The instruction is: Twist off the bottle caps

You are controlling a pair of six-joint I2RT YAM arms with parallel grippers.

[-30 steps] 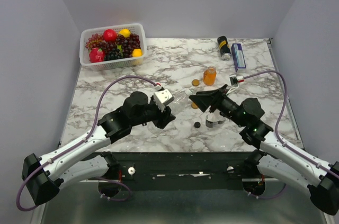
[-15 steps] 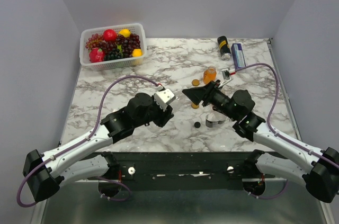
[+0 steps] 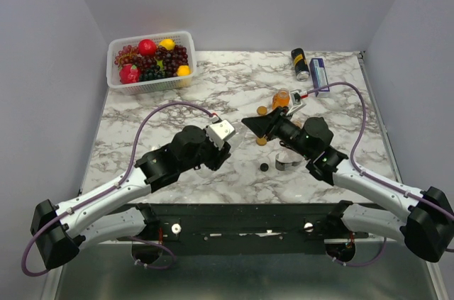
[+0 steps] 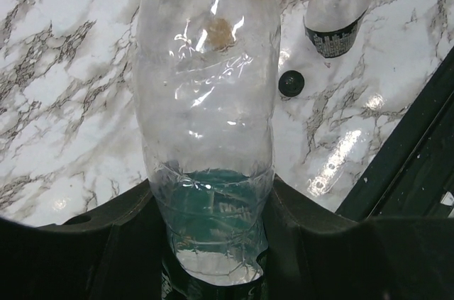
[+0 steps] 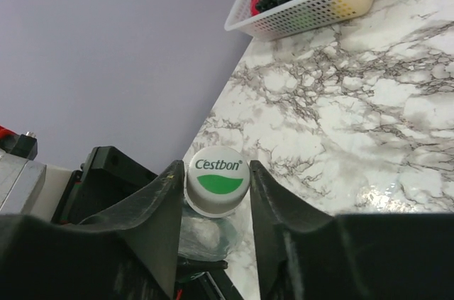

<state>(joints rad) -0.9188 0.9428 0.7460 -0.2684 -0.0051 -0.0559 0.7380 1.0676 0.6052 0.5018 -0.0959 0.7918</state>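
**State.** The right gripper (image 5: pixel 217 169) is closed in on the white cap (image 5: pixel 217 185) of the clear bottle (image 4: pixel 206 101). Its fingers (image 5: pixel 159 208) meet the cap's rim, one on each side, and the green-printed top faces the wrist camera. The left gripper (image 4: pixel 213 264) is pressed tight on the bottle's lower body. It holds the bottle off the table (image 3: pixel 177 101) with the neck aimed at the right gripper.

**Step in hand (judged): loosening this cap.**
- Seat the fingers square on the cap's side wall. A shallow hold on the top edge is likely to slip.
- Turn the right wrist about the bottle's long axis, with cap and bottle in line.
- The bottle wall looks thin, so too much squeeze or side load may buckle it or let it twist in the left jaws.
- Draw the cap away along the axis only once the thread runs free.

**Surroundings.**
- A loose dark cap (image 3: pixel 264 167) lies on the table below the held bottle.
- A second clear bottle (image 3: pixel 287 160) with a dark label band sits just beside it, under the right forearm. A dropped elbow could knock it.
- Orange caps (image 3: pixel 262 110) lie near the right gripper, and an orange juice bottle (image 3: pixel 281 100) stands behind it.
- The fruit basket (image 3: pixel 150 59), black can (image 3: pixel 299 63) and blue box (image 3: pixel 319 75) are well apart.
- Nothing appears to block the turn.
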